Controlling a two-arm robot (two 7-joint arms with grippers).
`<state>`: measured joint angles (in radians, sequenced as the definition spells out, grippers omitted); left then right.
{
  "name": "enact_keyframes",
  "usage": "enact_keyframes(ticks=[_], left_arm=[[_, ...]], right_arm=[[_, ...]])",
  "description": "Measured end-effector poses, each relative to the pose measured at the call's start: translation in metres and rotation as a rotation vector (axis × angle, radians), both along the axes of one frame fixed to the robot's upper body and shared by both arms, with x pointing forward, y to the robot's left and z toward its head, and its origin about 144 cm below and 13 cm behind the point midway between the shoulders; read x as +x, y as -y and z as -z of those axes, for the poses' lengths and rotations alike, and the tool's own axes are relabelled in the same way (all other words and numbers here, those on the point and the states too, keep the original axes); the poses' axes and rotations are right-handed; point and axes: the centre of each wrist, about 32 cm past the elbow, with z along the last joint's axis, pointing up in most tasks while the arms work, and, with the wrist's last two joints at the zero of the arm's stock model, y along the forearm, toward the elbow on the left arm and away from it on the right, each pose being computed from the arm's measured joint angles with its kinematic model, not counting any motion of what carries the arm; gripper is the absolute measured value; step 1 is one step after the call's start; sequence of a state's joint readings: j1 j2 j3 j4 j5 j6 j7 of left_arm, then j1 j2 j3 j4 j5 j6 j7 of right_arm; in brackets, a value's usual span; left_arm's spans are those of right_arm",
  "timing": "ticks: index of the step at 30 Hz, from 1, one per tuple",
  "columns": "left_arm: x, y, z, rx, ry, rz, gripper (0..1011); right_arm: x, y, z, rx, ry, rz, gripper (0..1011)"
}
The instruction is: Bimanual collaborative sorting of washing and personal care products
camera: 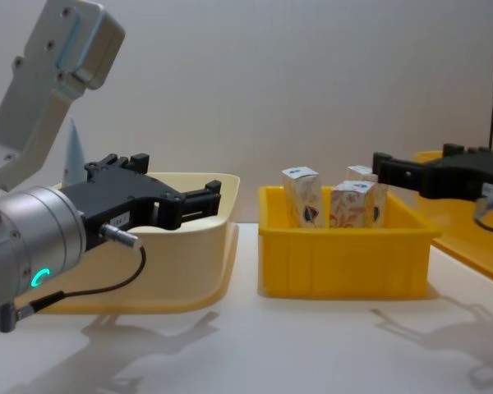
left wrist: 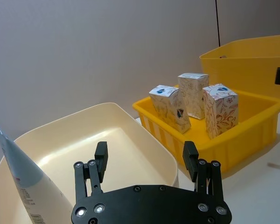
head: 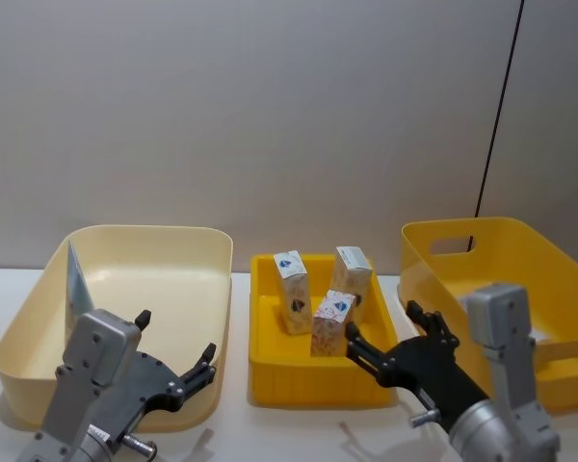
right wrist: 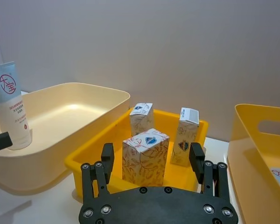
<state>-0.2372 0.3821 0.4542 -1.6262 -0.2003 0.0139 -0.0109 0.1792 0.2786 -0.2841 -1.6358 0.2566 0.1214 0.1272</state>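
- Head view is showing three cartons (head: 332, 322) standing upright inside the small yellow tray (head: 270, 371).
- A tube (head: 77, 284) is leaning upright at the 9 o'clock wall of the cream tub (head: 173, 250).
- The left gripper (head: 176, 335) is hovering at the tub's 5 o'clock rim, fingers apart, empty.
- The right gripper (head: 383, 322) is hovering at the tray's 4 o'clock edge, fingers apart, empty.

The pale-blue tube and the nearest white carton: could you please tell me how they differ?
The pale-blue tube is tall and tapers to a flat end; the nearest white carton is short and boxy. The tube bears a red round logo, the carton an orange pattern and a blue-red emblem. The tube stands alone in the cream tub; the carton shares the middle yellow bin with two other cartons. Both stand upright, unheld.
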Motion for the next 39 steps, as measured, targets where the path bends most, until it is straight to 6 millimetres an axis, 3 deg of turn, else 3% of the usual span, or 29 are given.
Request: enact_keyframes(ticks=[22,39], left_arm=[[0.000,0.000,0.000,0.000,0.000,0.000,1002],[0.000,0.000,0.000,0.000,0.000,0.000,1003]], right_arm=[[0.039,-0.037,-0.006,-0.013,-0.098,0.051,1001],[0.057,-0.056,-0.005,-0.030,-0.151,0.081,1001]])
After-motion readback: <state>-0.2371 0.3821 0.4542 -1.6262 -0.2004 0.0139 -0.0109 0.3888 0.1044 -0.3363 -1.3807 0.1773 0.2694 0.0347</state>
